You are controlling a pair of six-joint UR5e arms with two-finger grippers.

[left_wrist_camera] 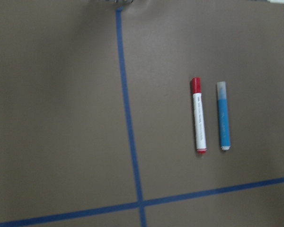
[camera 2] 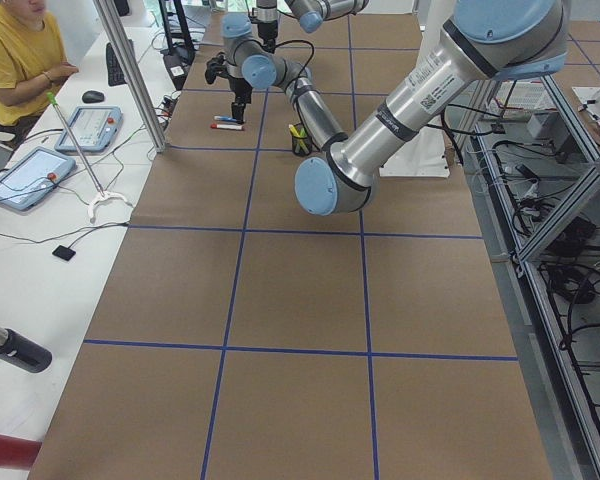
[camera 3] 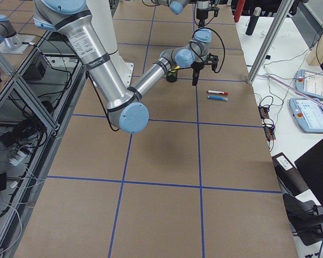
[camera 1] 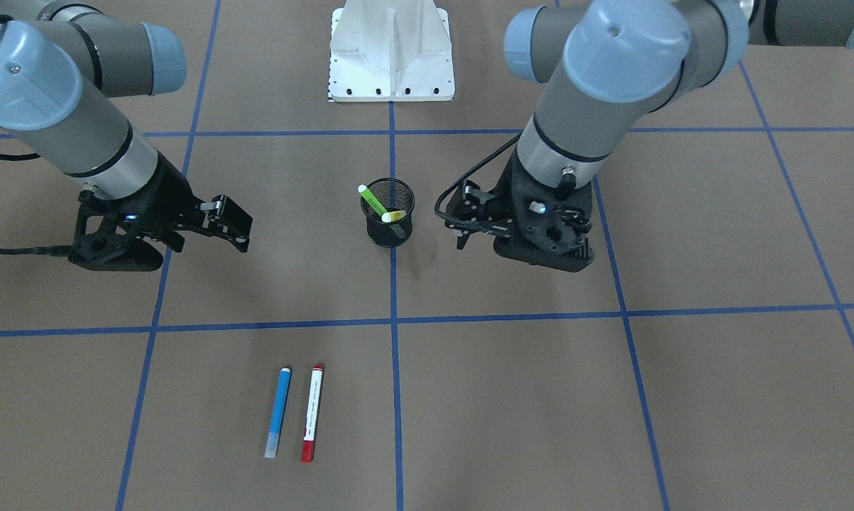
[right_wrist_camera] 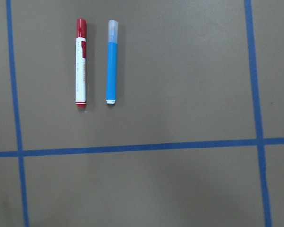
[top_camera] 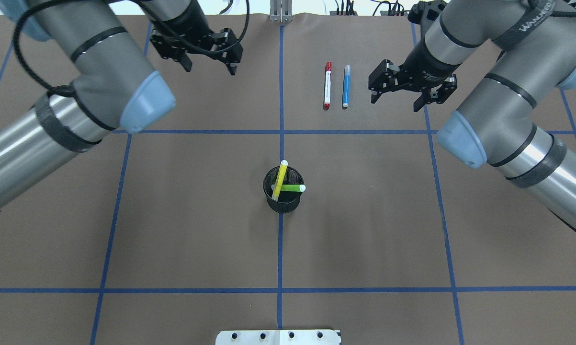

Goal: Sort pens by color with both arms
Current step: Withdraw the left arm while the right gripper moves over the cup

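Here, the blue pen (top_camera: 345, 86) and the white-barrelled pen with the red cap (top_camera: 327, 85) are lying flat and side by side on the brown table (top_camera: 197, 215). They are close together but not touching, parallel, in the far row of the blue tape grid. They are sitting just to the robot's right of the centre tape line (top_camera: 281, 96). The red cap and the blue pen's pale cap are both pointing away from the robot.

The green pen (top_camera: 291, 188) and the yellow pen (top_camera: 279, 180) are standing tilted in the black mesh cup (top_camera: 283, 201), crossing each other, their pale ends sticking out over the rim. The cup is sitting on the centre line, well apart from the two loose pens and nearer the robot.

The right gripper (top_camera: 395, 101) is hanging over the table just beside the blue pen, on its outer side. Its jaws are spread wide and holding nothing. The left gripper (top_camera: 210, 64) is hovering across the centre line from the pens, likewise gaping and empty. Both wrist cameras are looking straight down at the two loose pens.

The white metal base (camera 1: 391, 53) is sitting at the robot's edge of the table. In the left side view, a person in a yellow shirt (camera 2: 15, 50) is sitting at a white bench beyond the table.
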